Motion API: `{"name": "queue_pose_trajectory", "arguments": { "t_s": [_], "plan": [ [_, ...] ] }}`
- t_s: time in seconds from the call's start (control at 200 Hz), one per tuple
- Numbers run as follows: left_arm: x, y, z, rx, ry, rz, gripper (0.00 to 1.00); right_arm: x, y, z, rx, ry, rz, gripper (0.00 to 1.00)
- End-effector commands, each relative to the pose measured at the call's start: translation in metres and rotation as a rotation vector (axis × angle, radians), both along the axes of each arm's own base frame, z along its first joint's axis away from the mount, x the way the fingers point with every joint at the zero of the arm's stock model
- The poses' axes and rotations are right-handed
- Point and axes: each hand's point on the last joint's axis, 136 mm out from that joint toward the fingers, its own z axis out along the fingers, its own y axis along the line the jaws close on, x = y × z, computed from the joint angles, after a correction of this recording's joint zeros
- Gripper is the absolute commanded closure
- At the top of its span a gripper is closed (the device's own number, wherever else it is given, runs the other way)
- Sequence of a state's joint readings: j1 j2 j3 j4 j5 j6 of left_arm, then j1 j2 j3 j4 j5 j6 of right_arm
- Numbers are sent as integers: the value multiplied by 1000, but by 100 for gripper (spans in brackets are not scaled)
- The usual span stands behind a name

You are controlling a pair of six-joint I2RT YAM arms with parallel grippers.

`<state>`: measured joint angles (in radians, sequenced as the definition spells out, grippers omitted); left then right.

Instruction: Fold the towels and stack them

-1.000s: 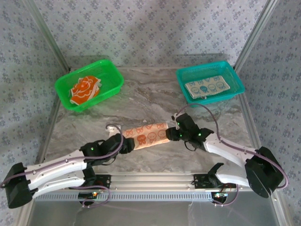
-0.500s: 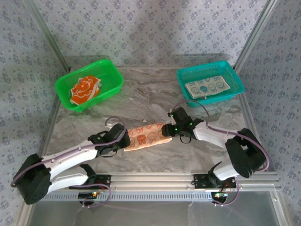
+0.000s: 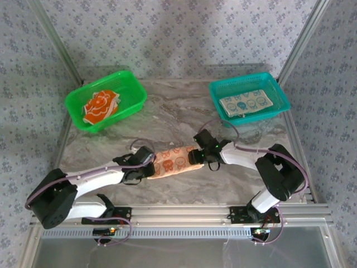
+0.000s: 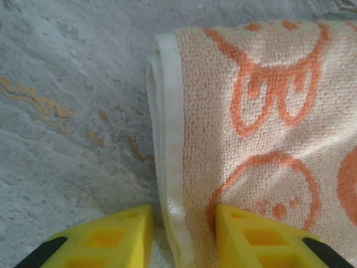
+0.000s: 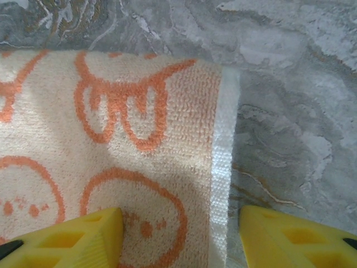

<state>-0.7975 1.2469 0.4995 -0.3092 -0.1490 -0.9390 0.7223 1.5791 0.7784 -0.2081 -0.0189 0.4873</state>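
Both arms have swung inward. Cream sun-face towel (image 3: 174, 161) lies lower centre on counter (image 3: 167, 114). Left tool (image 4: 184, 226) has narrowed around its hem, grip unclear. Right tool (image 5: 178, 226) is open, straddling the other hem.

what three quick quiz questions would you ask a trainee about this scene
1. Which towel lies in the green basket? A orange, B teal-figured, C sun-faced.
2. True or false: the left gripper and the right gripper each straddle one end of the sun-face towel.
3. Fill in: the sun-face towel lies on the ____.

Key: 1 A, the orange towel. 2 True. 3 table.
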Motion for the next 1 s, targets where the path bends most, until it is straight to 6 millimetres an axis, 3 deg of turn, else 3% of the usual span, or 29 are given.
{"name": "queue_pose_trajectory", "arguments": {
  "t_s": [0.0,0.32,0.405,0.645,0.715,0.854,0.994],
  "plan": [
    [1,-7,-2,-26,16,-13,67,-10,9,-15,-35,41,-1,43],
    [-3,-6,-3,-38,19,-13,68,-17,18,-13,-124,12,-28,44],
    [-3,-6,-2,-43,14,-15,68,-18,19,-15,-133,19,-32,49],
    [-2,-7,1,-47,12,-20,68,-25,13,-28,-138,50,-54,91],
    [-2,-7,4,-49,6,-21,68,-25,11,-23,-140,45,-58,100],
    [3,-4,22,-43,-31,-21,68,-17,0,-1,-162,-6,-54,100],
    [13,4,56,-24,-108,-14,61,-3,-14,34,-192,-84,-41,100]
  ]
}}
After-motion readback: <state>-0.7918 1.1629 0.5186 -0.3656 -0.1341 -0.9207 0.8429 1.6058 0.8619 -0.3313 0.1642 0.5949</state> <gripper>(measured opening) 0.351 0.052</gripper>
